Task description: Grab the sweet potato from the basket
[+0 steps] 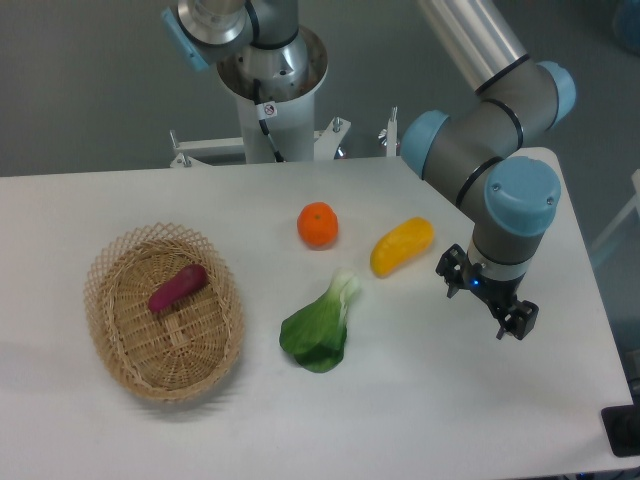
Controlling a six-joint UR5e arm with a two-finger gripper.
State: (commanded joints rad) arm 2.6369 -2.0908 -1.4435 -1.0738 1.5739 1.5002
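A round orange fruit [318,224] sat on the white table [150,430], a little back from the middle. Near it to the right lay a yellow-orange oblong vegetable [402,246], tilted with its right end farther back. In front of these two, apart from both, lay a leafy green [320,325], its pale stem end pointing back toward the gap between them and its dark leaves spread toward the front.

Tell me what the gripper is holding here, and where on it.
Nothing. The gripper is open over bare table, right of the produce; the sweet potato lies in the basket.
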